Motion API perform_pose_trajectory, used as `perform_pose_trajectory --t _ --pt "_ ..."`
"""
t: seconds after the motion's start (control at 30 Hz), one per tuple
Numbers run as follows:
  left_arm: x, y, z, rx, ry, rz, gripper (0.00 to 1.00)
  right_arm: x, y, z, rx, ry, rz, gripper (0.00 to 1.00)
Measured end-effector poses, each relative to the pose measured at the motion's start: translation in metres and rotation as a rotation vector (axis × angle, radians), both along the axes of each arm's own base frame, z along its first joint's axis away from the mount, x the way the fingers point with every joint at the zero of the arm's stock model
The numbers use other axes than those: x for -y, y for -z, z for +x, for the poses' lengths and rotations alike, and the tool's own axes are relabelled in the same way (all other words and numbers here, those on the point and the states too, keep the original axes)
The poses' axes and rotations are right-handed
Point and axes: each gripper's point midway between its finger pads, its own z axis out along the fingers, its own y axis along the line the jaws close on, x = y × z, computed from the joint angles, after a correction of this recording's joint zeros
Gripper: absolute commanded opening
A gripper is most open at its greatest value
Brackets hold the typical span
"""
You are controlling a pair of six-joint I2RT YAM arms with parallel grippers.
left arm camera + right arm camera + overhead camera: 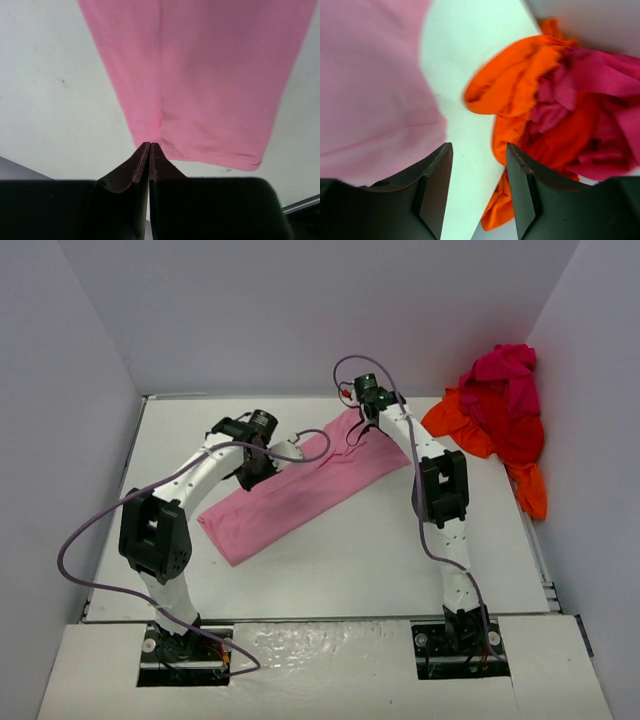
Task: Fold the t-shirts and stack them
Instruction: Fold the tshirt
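A robotics lab test cell - a flat white bench (330, 575) boxed in by plain pale grey panel walls (300, 320). A white-and-black jointed left arm (155, 535) and a matching right arm (442, 488) are bolted at its near edge, with thin purple cables (61, 552) looping loose alongside them.

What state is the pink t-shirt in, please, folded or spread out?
Folded: the pink t-shirt lies as a long narrow band on the table, no sleeves spread.
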Motion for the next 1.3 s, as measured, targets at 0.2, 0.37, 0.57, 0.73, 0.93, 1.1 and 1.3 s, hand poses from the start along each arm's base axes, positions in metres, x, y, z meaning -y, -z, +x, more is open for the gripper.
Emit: perform_pose_trajectory --t 0.2,0.37,0.57,0.73,0.93,1.1,1.3 --pt "-0.039 0.029 0.018 -0.047 -0.065 0.07 0.0 0.007 -0.09 -0.019 0.183 0.048 0.064 0.0" --pt "-0.06 0.064 0.016 -0.131 -0.08 0.117 0.0 0.013 -0.087 -0.067 0.121 0.028 0.085 0.0" --pt "-0.097 0.08 0.019 -0.168 -0.147 0.153 0.0 0.004 0.003 -0.131 -0.19 -0.016 0.153 0.0" --pt "-0.124 0.08 0.022 -0.166 -0.197 0.184 0.0 -0.016 0.054 -0.159 -0.384 -0.027 0.26 0.0" --pt "-0.151 0.081 0.021 -0.17 -0.233 0.226 0.0 -0.049 0.089 -0.169 -0.53 -0.041 0.418 0.0" --pt "-0.158 0.091 0.014 -0.206 -0.22 0.263 0.0 -0.072 0.09 -0.162 -0.563 -0.047 0.519 0.0" --pt "-0.163 0.108 0.0 -0.279 -0.194 0.306 0.0 -0.087 0.091 -0.144 -0.569 -0.012 0.577 0.0"
